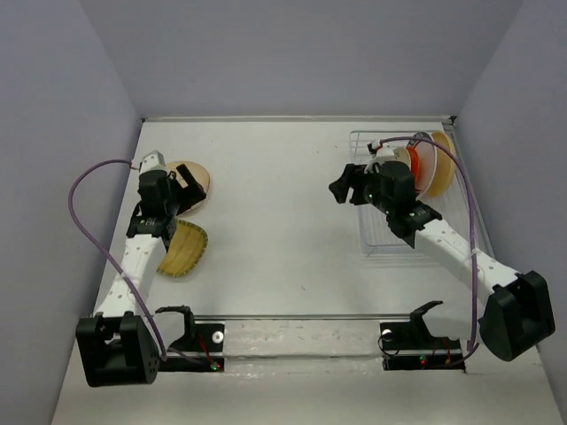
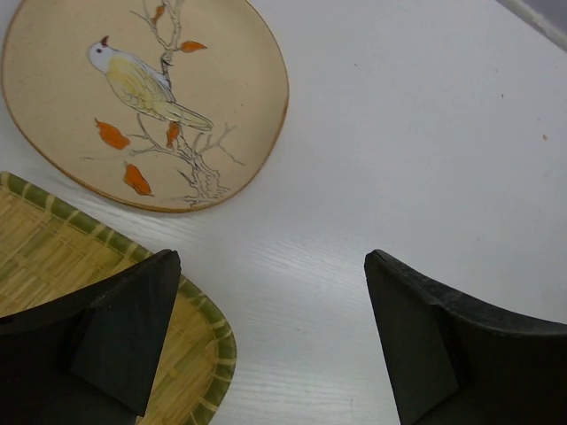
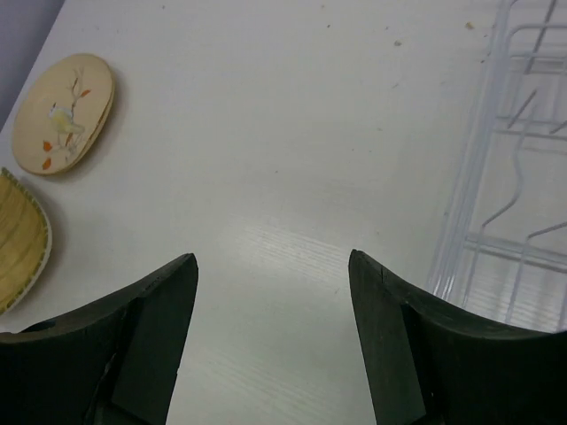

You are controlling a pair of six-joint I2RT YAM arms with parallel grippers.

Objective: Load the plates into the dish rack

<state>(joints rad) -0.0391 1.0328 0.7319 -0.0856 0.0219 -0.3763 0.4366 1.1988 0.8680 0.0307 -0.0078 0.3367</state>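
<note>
The cream patterned plate (image 1: 190, 180) with a bird picture lies flat at the far left; it also shows in the left wrist view (image 2: 146, 97) and the right wrist view (image 3: 64, 113). The yellow ridged-edge plate (image 1: 182, 249) lies just in front of it, seen also in the left wrist view (image 2: 71, 292). My left gripper (image 2: 270, 328) is open and empty, above the cream plate. The clear dish rack (image 1: 376, 239) stands at the far right with an orange-red plate (image 1: 415, 164) and a tan plate (image 1: 440, 164) upright in it. My right gripper (image 3: 270, 328) is open and empty, left of the rack (image 3: 505, 230).
Grey walls enclose the white table on three sides. A metal rail (image 1: 301, 317) runs along the near edge between the arm bases. Purple cables loop off both arms.
</note>
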